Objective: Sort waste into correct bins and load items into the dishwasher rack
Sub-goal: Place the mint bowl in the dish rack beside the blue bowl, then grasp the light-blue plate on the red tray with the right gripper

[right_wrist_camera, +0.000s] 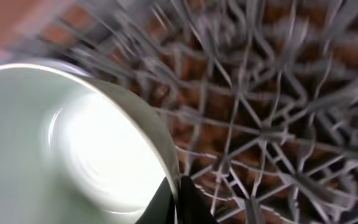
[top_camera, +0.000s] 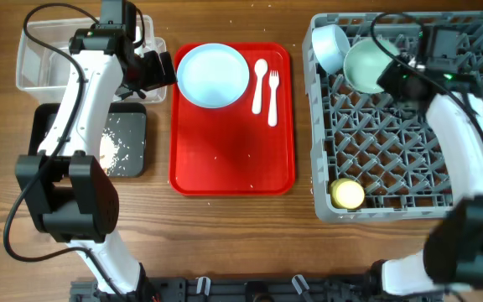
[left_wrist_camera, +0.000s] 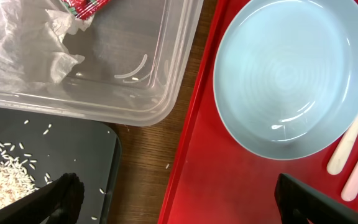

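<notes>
The pale blue plate (top_camera: pixel 213 75) lies on the red tray, with the white spoon (top_camera: pixel 258 84) and fork (top_camera: pixel 272 97) to its right; it also shows in the left wrist view (left_wrist_camera: pixel 294 78). My left gripper (top_camera: pixel 159 71) is open and empty, just left of the plate, over the gap between the black tray and the red tray (left_wrist_camera: pixel 182 202). My right gripper (right_wrist_camera: pixel 178 199) is shut on the rim of a pale bowl (right_wrist_camera: pixel 73 149), held over the grey rack (top_camera: pixel 392 126) at its back (top_camera: pixel 369 67). Another blue bowl (top_camera: pixel 332 46) and the yellow cup (top_camera: pixel 348 194) are in the rack. The napkin (left_wrist_camera: pixel 17 53) and red wrapper (left_wrist_camera: pixel 86 7) lie in the clear tub (left_wrist_camera: pixel 160 93).
The black tray (top_camera: pixel 128 138) holds beige food scraps (left_wrist_camera: pixel 5 183). The red serving tray (top_camera: pixel 233 159) sits between the bins and the rack. A crumb lies on the wood.
</notes>
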Controlling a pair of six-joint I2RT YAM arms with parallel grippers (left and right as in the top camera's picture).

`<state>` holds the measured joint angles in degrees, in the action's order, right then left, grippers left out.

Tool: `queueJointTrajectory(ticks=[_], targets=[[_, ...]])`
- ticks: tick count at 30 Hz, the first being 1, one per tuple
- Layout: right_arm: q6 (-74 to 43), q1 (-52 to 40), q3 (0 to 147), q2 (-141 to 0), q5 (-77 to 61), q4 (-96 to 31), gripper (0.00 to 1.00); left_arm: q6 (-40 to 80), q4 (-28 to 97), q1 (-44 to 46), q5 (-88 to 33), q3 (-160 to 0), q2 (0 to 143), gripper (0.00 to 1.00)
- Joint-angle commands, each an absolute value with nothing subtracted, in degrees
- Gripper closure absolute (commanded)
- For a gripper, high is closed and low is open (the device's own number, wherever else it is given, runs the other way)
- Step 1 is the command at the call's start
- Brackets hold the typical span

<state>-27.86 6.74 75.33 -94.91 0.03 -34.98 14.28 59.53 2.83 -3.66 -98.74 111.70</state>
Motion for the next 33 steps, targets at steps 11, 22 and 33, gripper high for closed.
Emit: queueJointTrajectory(ticks=[11, 22, 33], targets=[[-8.6, -15.5, 75.8, -84.1, 60.0, -44.9, 0.96, 14.6, 59.5, 2.7, -3.1, -99.2, 110.9, 0.00], [30.3, -21.3, 75.8, -100.8, 75.4, -18.3, 0.96, 14.6, 59.5, 2.7, -3.1, -99.2, 110.9, 0.00], [29.5, -25.1, 75.4, -106.6, 75.6, -22.6, 0.96, 14.6, 59.5, 2.7, -3.1, -99.2, 110.9, 0.00]])
